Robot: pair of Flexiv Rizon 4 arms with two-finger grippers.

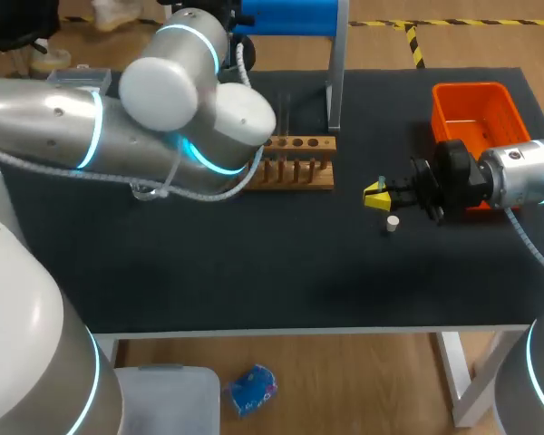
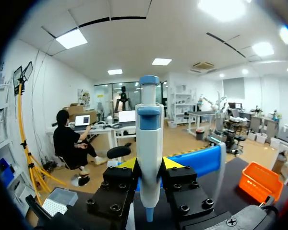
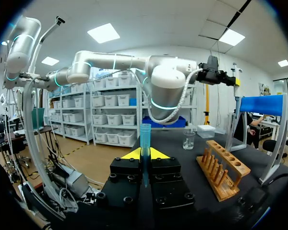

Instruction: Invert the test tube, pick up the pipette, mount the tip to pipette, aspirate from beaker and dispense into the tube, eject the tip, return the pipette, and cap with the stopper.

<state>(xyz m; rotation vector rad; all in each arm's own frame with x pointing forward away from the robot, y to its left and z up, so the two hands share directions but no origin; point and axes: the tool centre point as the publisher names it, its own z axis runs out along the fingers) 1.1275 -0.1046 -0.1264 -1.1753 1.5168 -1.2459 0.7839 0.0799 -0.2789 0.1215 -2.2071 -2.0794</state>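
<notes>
Both sets of jaws are closed on a load. Your left gripper (image 2: 149,165) clamps the pipette (image 2: 149,139) by its white body from two sides, with the blue-capped end pointing up. Your right gripper (image 3: 145,154) pinches the blue pipette tip between its yellow tips, and the pipette tip sticks out past them.

Left arm (image 1: 63,127): it comes in from the left. Its elbow bulks over the rear-left of the table and covers part of the wooden rack (image 1: 299,163). The right wrist view shows its gripper raised high above the table, with the pipette roughly upright near the blue stand (image 1: 290,16).

Right arm (image 1: 517,177): it reaches in roughly level from the right edge, beside the orange basket (image 1: 476,109). Its fingers point toward the table's middle.

Stopper (image 1: 393,223): it sits on the dark mat just beside the right fingertips, apart from them.

Beaker (image 3: 188,140): it stands on the mat near the rack's far end, below the left arm's elbow.
</notes>
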